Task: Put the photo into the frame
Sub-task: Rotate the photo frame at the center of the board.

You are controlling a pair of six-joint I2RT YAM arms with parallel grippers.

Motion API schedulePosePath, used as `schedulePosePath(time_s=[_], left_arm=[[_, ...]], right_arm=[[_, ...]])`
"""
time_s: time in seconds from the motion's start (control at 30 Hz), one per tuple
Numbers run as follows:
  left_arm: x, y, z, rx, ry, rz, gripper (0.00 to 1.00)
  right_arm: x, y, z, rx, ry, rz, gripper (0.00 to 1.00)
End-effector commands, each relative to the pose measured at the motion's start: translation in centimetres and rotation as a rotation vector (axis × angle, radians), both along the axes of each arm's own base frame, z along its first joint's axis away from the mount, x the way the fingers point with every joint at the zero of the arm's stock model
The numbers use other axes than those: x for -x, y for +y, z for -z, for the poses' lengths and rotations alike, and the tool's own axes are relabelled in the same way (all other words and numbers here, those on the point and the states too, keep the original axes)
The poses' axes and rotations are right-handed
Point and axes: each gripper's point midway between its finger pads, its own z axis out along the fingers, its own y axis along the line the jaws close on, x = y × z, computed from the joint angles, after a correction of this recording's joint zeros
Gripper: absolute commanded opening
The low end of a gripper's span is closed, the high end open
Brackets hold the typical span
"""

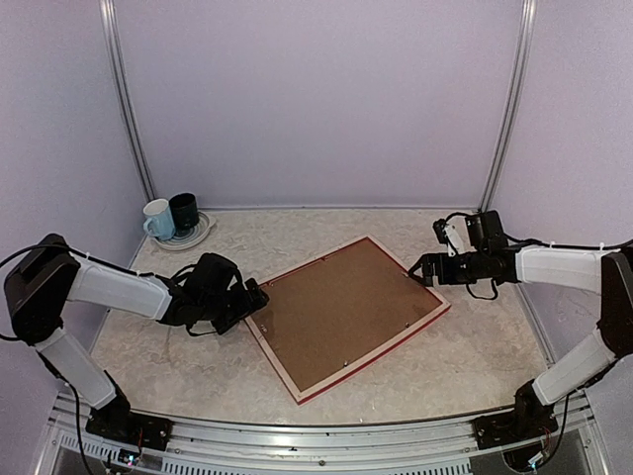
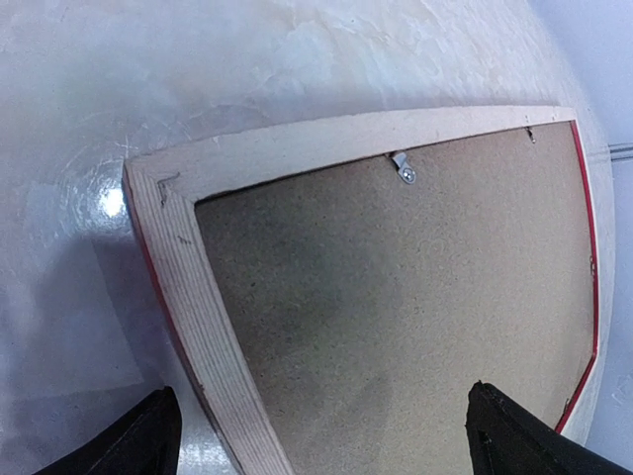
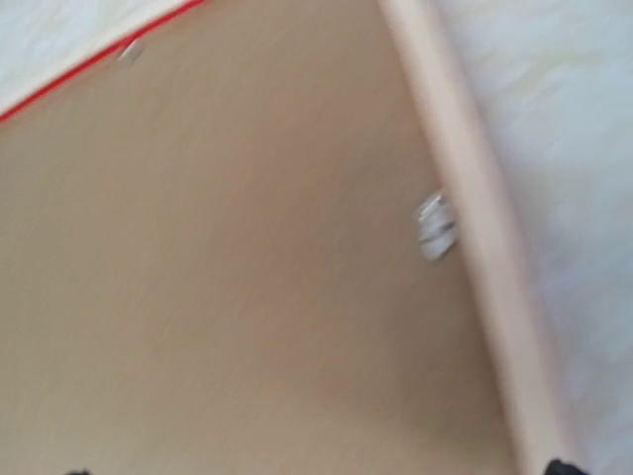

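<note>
The frame [image 1: 272,354] lies face down in the middle of the table, pale wood back up and a red edge showing along its near side. A brown backing board [image 1: 346,312] fills it. The photo is out of view. My left gripper [image 1: 255,300] hovers open at the frame's left corner; in the left wrist view its fingertips [image 2: 138,445] straddle the wooden rail [image 2: 213,327] and board [image 2: 396,297]. At the right corner my right gripper [image 1: 423,269] is open. The right wrist view is blurred and shows the rail [image 3: 475,247] and board [image 3: 247,277].
A light blue mug [image 1: 158,220] and a dark mug [image 1: 184,213] stand on a plate [image 1: 203,234] at the back left. Small metal clips [image 2: 404,170] sit along the frame's inner edge. Pale walls with metal posts close in the table.
</note>
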Motion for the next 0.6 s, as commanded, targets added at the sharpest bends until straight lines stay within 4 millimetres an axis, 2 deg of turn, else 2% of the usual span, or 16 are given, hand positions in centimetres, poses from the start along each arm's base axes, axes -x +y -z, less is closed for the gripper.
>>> schedulePosePath(time_s=[0.0,0.13,0.27,0.37,0.57], left_arm=[[-0.5,-0.2,-0.8,-0.015,-0.002,0.022,0.99],[-0.3,-0.6,-0.7,-0.007,0.006,0.035,0.99],[-0.1,-0.7,0.0,-0.013,0.022,0.044,0.99],[-0.1,-0.7,0.3,-0.016,0.025,0.046,0.99],[-1.5,-1.7,0.1,-0.017,0.015,0.071,0.99]], right_arm=[[-3.2,-3.0,1.3,0.08,0.028,0.136,0.99],[-4.8,-3.5,3.1,0.059,0.055,0.146,0.99],[-4.9,-2.9,5.1,0.046,0.104,0.113,0.99],[-4.0,-2.1,6.1,0.009,0.133,0.072,0.99],[-0.7,-0.5,7.8,-0.024,0.188,-0.014,0.99]])
